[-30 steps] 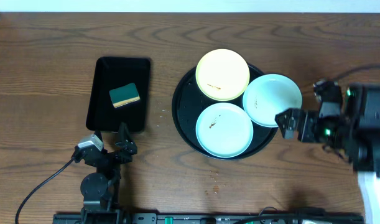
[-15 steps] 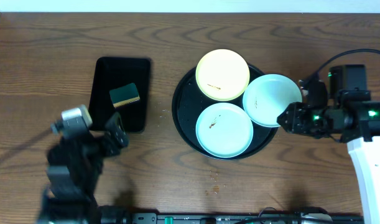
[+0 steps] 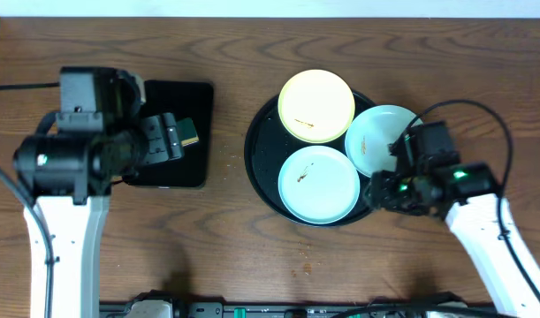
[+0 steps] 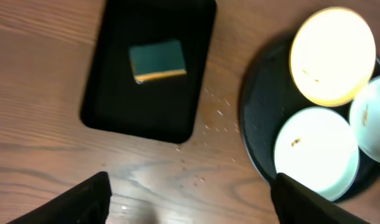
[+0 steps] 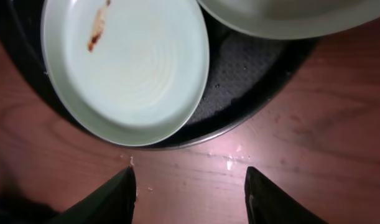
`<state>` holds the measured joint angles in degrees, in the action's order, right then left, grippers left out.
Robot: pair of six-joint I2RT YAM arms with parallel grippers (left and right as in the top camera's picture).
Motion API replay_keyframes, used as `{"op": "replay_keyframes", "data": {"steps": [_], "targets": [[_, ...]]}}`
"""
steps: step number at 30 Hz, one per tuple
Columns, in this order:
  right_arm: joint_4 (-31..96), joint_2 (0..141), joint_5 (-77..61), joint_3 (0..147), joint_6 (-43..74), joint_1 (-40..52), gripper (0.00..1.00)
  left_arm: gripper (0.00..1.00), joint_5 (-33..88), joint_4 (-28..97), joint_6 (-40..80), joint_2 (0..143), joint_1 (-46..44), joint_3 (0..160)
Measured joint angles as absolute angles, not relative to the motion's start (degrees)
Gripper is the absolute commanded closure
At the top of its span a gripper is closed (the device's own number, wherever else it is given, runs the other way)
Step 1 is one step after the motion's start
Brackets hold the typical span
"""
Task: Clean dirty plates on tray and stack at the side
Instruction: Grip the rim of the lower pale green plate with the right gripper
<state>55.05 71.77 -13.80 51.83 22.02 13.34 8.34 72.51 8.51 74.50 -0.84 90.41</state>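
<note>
Reaching forward, left gripper [image 4: 191,186] (jaws apart); right gripper [image 5: 190,177] now at tray [image 5: 239,93] rim.

The left arm [image 3: 64,231] stood along the 9 o'clock edge. The left gripper [image 3: 166,140] pointed toward 3 o'clock, jaws spread wide. The right arm [image 3: 492,240] slanted in from 5 o'clock. The right gripper [image 3: 386,189] aimed toward 9 o'clock, tilted down, jaws only about half open.

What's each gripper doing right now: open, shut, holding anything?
Left gripper: open, holding nothing.
Right gripper: open, holding nothing.
</note>
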Motion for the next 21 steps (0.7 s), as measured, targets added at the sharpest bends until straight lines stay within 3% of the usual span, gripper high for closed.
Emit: {"op": "replay_keyframes", "data": {"steps": [7,21], "targets": [[41.9,71.8,-8.7,42.2,25.5,15.7,0.58,0.18,10.2,73.7,8.5,78.7,-0.8,90.4],[29.0,80.3,-5.1,39.7,27.4,18.6,0.63,0.18,10.4,72.8,8.5,80.9,-0.8,89.8]]}}
